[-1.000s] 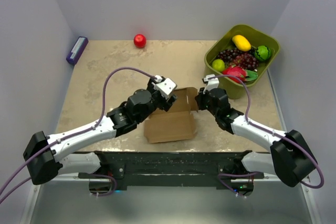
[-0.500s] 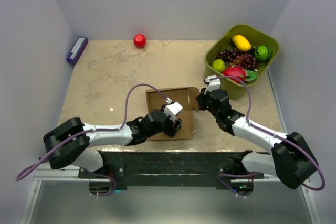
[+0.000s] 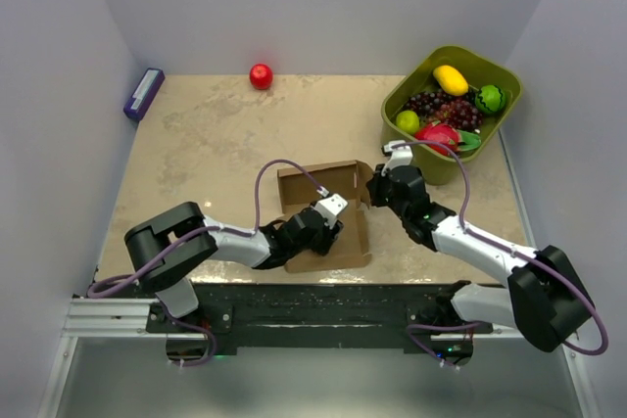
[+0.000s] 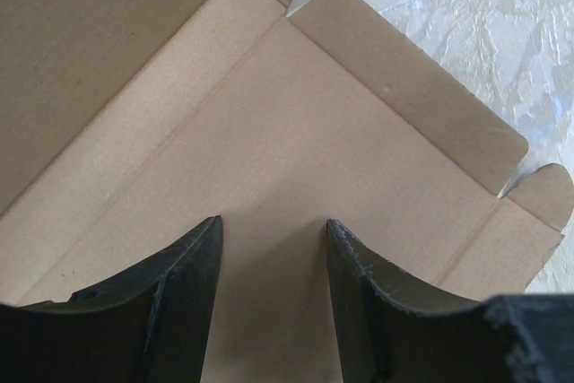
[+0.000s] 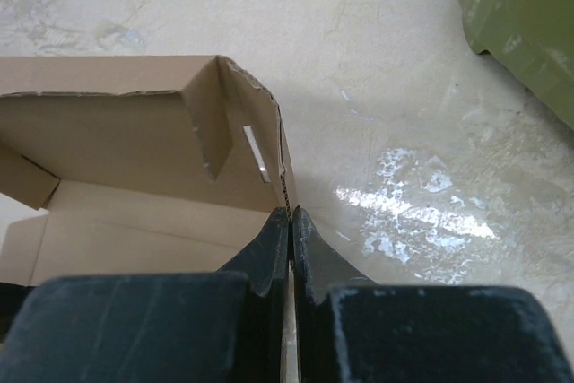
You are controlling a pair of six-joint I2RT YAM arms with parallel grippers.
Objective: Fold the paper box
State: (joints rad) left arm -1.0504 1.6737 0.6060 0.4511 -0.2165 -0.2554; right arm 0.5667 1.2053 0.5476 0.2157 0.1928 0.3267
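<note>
The paper box (image 3: 328, 205) is a brown cardboard blank lying in the middle of the table, its back and right walls raised. My right gripper (image 3: 370, 186) is shut on the top edge of the box's right wall (image 5: 269, 154), which has a slot in it. My left gripper (image 3: 335, 227) is open and low over the box's flat floor panel (image 4: 296, 159), fingertips (image 4: 211, 230) apart with only cardboard between them. Flat flaps with rounded tabs (image 4: 421, 100) lie beyond it.
A green bin (image 3: 453, 110) of toy fruit stands at the back right, close to the right arm; its corner shows in the right wrist view (image 5: 529, 24). A red apple (image 3: 261, 75) lies at the back, a purple block (image 3: 143, 93) at the back left.
My left arm has swung from the box's back left edge down to the near side, its gripper now low over the floor panel. The box shifted and its walls stand up more. The right gripper kept its hold.
</note>
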